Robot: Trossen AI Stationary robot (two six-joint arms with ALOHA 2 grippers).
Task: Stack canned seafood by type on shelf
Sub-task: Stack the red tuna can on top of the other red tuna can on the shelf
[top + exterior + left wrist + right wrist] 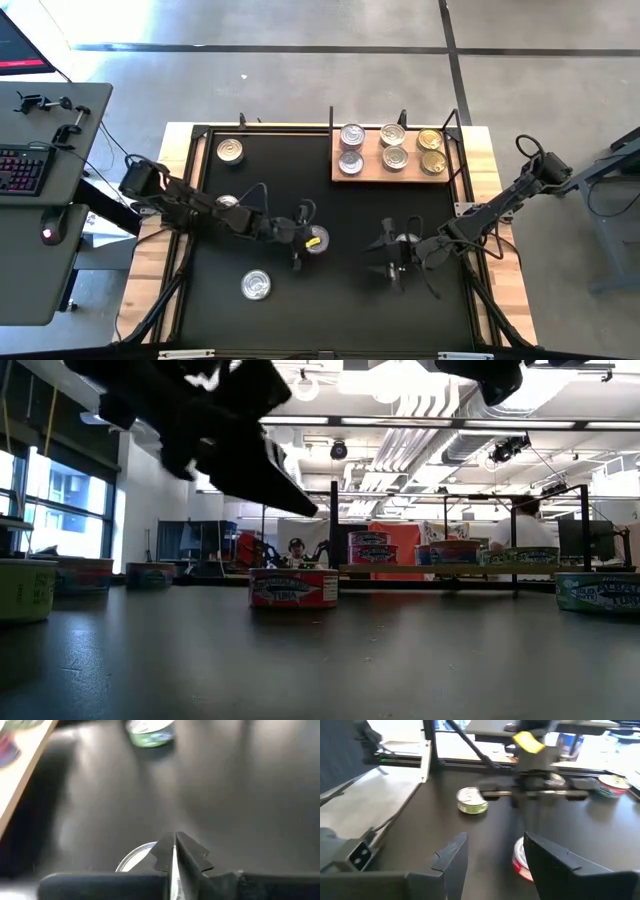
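Note:
The wooden shelf (390, 175) lies at the table's far right and carries several tins, silver-topped (351, 135) and gold-topped (430, 140). Loose tins stand on the black table. My left gripper (175, 840) is shut and hovers over the table's middle, beside a silver-topped tin (317, 241) whose lid (132, 862) shows under its fingers. In the low view its fingers (290, 495) hang above the red-and-blue tuna tin (293, 588). My right gripper (496, 840) is open, raised over a green-labelled tin (519, 860) right of centre (405, 240).
Other loose tins stand at the far left (230, 150), under the left arm (228, 202) and near the front left (256, 285). A black frame with upright posts (331, 118) edges the table. A desk with a keyboard (22, 168) stands to the left.

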